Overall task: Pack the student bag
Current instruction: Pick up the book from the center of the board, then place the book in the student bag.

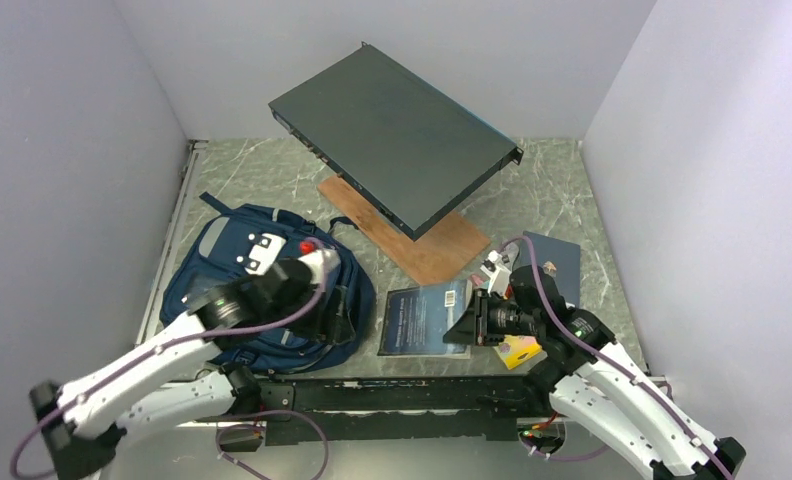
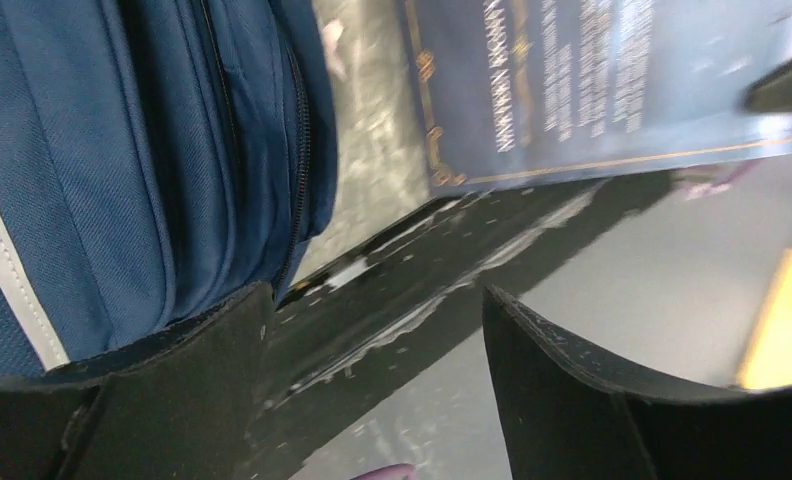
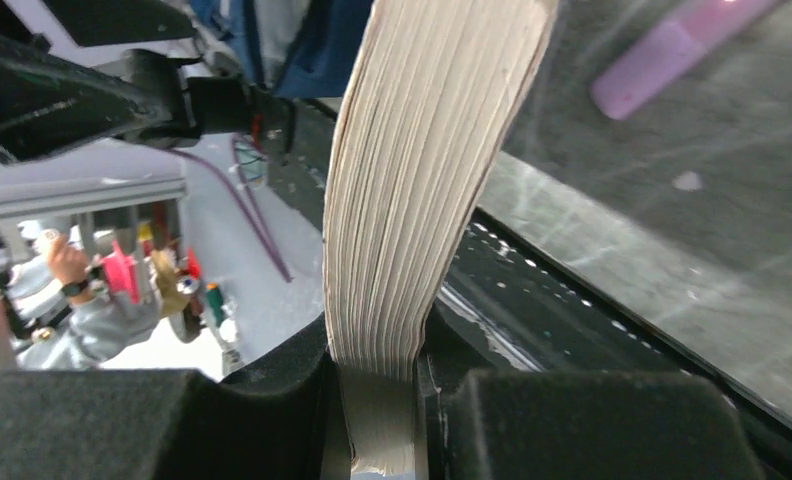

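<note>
Marbled tabletop (image 1: 552, 190) bears the student bag (image 1: 222, 250) beside a book (image 1: 417, 320), print illegible.

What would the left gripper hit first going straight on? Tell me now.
Probably the black rail, at the table's front edge; the open left gripper points past the bag beside it. Depth is unclear.

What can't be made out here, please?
Near side of the student bag: top external view, covered by the left arm.
The yellow object: top external, mostly under the right arm; left wrist view, blurred and cut by the edge.
The book's cover text: too small in top external.
</note>
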Motion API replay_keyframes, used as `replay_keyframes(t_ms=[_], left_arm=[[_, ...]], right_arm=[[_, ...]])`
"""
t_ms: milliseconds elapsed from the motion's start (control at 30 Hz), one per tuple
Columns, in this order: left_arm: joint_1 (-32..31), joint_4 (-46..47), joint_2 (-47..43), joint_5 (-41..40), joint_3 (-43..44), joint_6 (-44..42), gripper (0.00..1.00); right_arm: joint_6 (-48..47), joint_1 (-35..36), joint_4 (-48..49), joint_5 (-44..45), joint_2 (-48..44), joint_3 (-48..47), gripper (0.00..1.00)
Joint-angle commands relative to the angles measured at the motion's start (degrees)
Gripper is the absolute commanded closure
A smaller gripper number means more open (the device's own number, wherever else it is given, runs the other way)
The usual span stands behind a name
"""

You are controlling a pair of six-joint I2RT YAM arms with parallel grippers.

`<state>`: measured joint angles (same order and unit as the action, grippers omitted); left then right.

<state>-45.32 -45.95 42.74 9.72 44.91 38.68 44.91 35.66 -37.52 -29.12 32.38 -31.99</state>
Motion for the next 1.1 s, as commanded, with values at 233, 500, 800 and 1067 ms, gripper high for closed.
replay_keyframes(t_ms=[233, 500, 800, 1067], left_arm=[[-15.52, -6.42, 28.53, -35.1, 11.59, 0.83, 0.53], [-17.11, -14.53, 34.31, -46.18, 15.39, 3.42, 0.82], [-18.14, -18.16, 12.48, -54.03, 18.79, 3.92, 1.0], [-18.14, -5.06, -3.53, -45.02, 14.69, -4.04, 1.0]], right_arm=[[-1.84, 0.19, 2.01, 1.81, 0.21, -4.16, 1.0], [4.83, 0.2, 12.26, -5.26, -1.5, 1.77, 1.0], [27.1, 0.29, 47.78, -17.63, -1.9, 11.48, 1.0], [35.93, 3.1, 67.49, -15.15, 8.47, 13.97, 1.0]])
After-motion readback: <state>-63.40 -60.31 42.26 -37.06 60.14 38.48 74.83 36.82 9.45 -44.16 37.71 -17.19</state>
